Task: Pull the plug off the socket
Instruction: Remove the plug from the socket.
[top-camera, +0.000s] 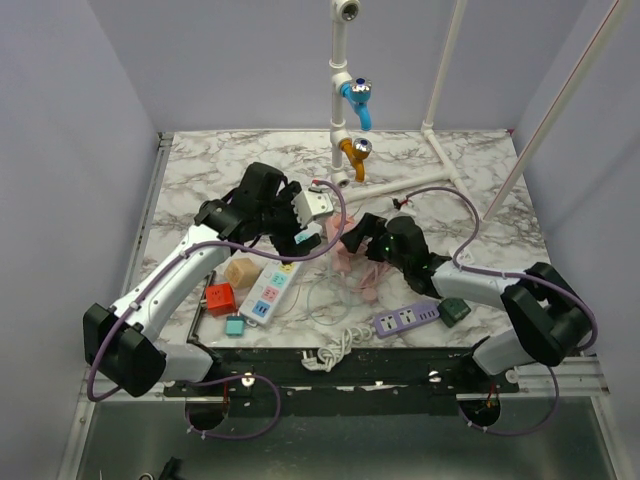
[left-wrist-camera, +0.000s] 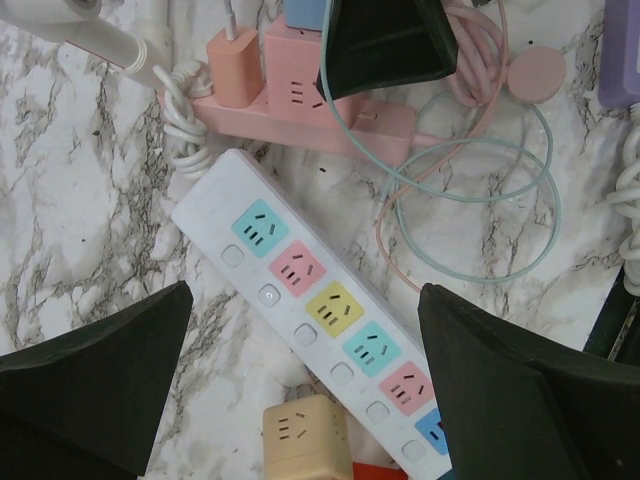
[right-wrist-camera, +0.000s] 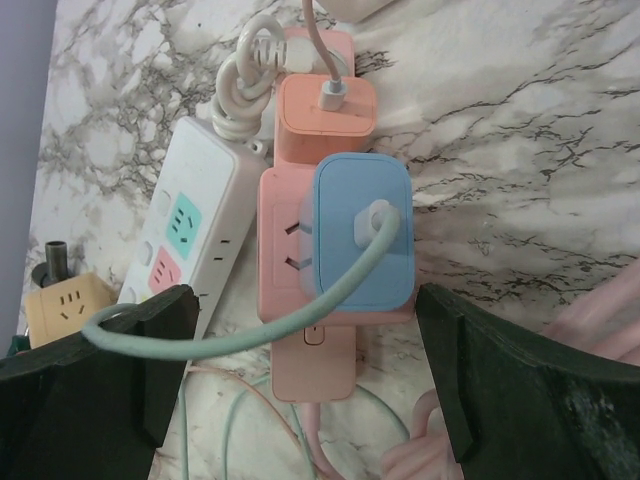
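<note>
The marble tabletop (top-camera: 480, 200) carries a white power strip (left-wrist-camera: 330, 320), below my left claw (left-wrist-camera: 305, 300), which is spread wide. Beside it lies the pink socket strip (right-wrist-camera: 312, 372) with the blue plug (right-wrist-camera: 360, 230) seated in it (green cord attached). My right claw (right-wrist-camera: 305, 300) gapes around it, gripping nothing.

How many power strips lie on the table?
3: a white strip at left, a pink strip in the middle, a purple strip by the near edge. More may be hidden.
</note>
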